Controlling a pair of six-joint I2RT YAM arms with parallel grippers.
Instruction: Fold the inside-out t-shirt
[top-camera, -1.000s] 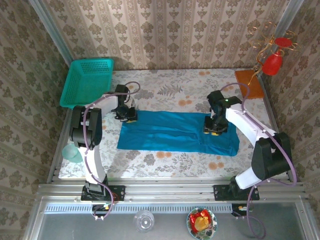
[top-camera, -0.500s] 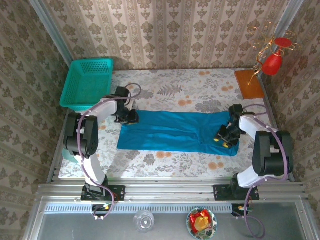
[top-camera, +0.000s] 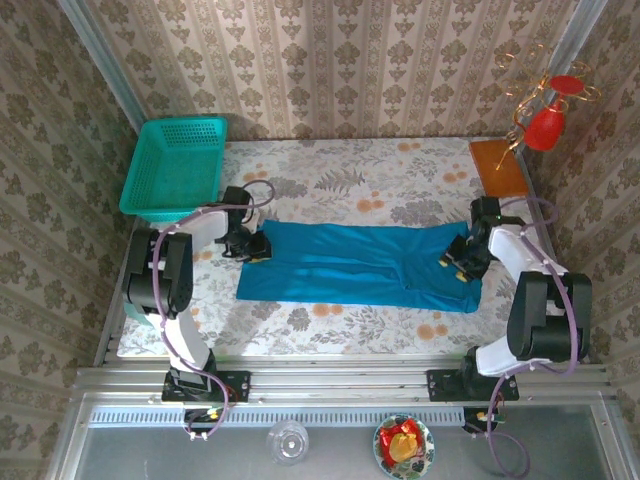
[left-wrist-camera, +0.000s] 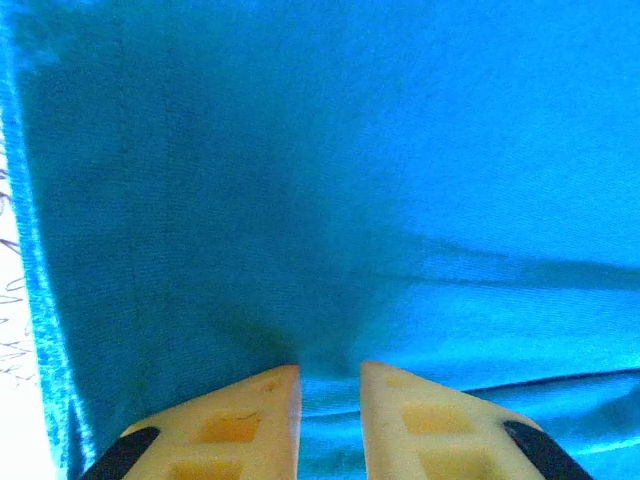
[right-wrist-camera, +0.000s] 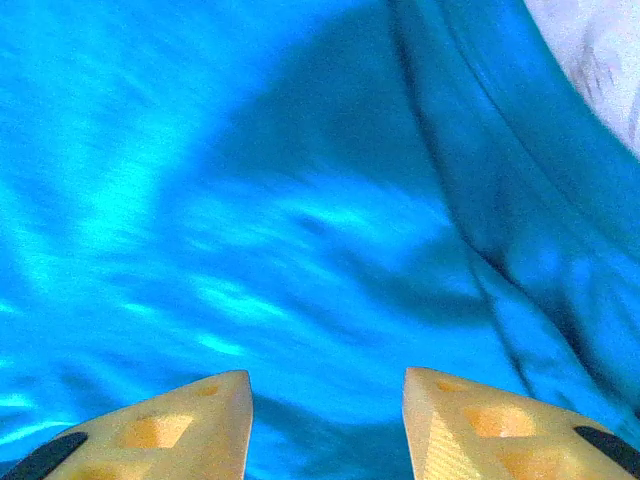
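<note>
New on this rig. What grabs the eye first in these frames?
A teal-blue t-shirt lies flat as a long band across the middle of the flowered table. The left tool stands slightly open over its left end, and the right tool stands open over its right end. A green basket sits at the far left corner.

The t-shirt (right-wrist-camera: 300, 200) is smeared by blur in the right wrist view. In the left wrist view it runs off the top, right and bottom edges, and the close-set jaws of the left gripper (left-wrist-camera: 330, 388) stand slightly open.
</note>
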